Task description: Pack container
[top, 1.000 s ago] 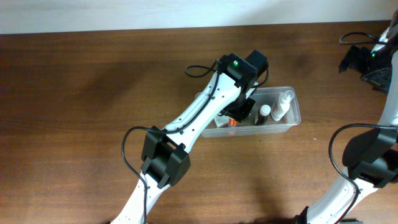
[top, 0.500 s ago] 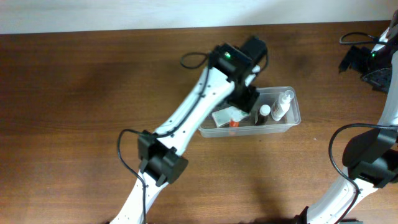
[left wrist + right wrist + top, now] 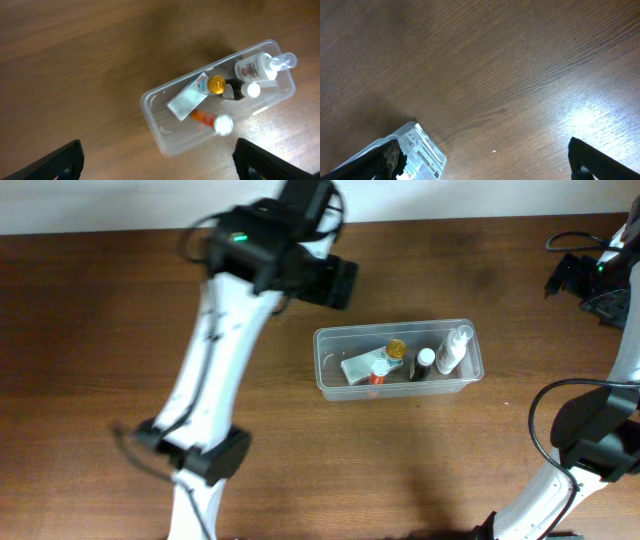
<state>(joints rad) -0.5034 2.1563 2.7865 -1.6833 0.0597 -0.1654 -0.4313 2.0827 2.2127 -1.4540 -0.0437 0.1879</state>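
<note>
The container [image 3: 330,375], a clear rectangular tub, sits on the wooden table right of centre. It holds a white spray bottle [image 3: 455,348], a gold-capped bottle [image 3: 396,349], a dark bottle with a white cap [image 3: 425,361], an orange bottle [image 3: 378,372] and a white packet [image 3: 357,366]. My left gripper [image 3: 335,282] hovers high above the table, up and left of the tub, open and with nothing in it. Its wrist view looks down on the container [image 3: 155,117] from well above, both fingers [image 3: 55,162] wide apart. My right gripper [image 3: 585,285] stands open at the far right edge.
Bare brown wood surrounds the tub on all sides. A pale wall strip [image 3: 450,200] runs along the table's far edge. The right wrist view shows table and, at the lower left, a clear corner with a printed label [image 3: 420,150]. The right arm's base [image 3: 590,445] stands at the near right.
My left gripper has opened, risen out of the container and swung up and to the left. The gold-capped bottle now shows in the tub. The right arm has stayed still.
</note>
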